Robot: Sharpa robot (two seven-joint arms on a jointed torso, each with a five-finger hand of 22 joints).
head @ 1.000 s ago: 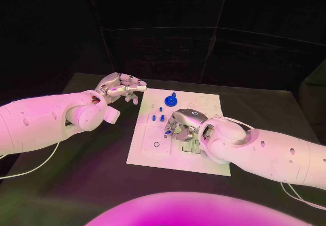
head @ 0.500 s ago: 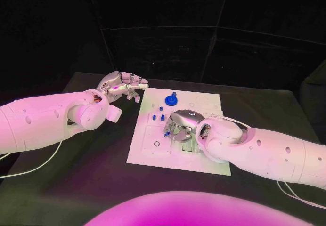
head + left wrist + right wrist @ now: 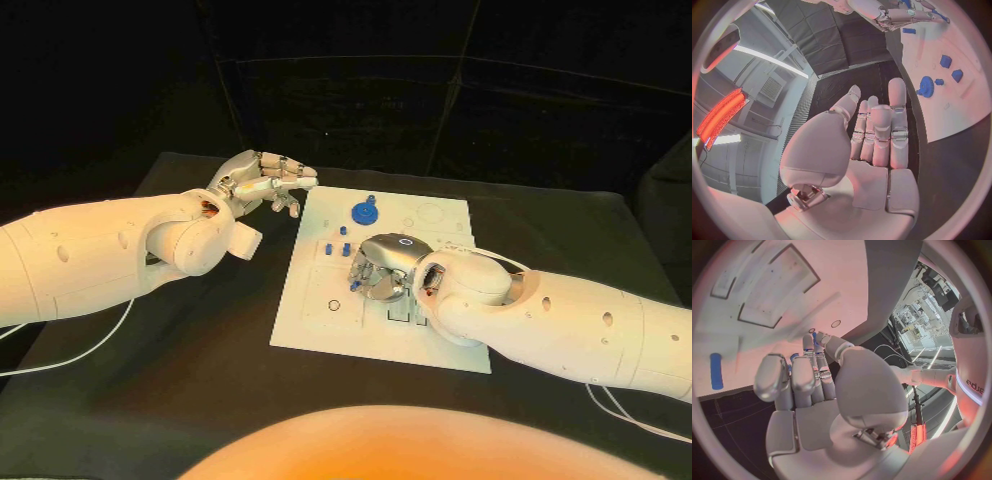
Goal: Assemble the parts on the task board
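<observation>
The white task board lies flat in the middle of the black worktop, with recessed outlines and small round marks on its surface; no writing on it can be read. Near its far edge sits a blue gear-shaped part, and just nearer the robot a few small blue parts stand in a cluster. The right hand is over the middle of the board, palm down, its fingers curled in with the tips bunched together well above the board's surface; the right wrist view shows a small blue part at the fingertips, but whether it is actually pinched cannot be told. In the same view a blue bar-shaped part lies on the board near its edge, apart from the hand. The left hand is off the board, above the worktop just beside the board's far left corner; its fingers lie straight and side by side with the thumb out to one side, and they hold nothing. The left wrist view shows the gear with three smaller blue parts close to it on the board, and the right hand farther along. On the robot's white body in the right wrist view a few dark letters show at the rim, too cut off to read with certainty.
</observation>
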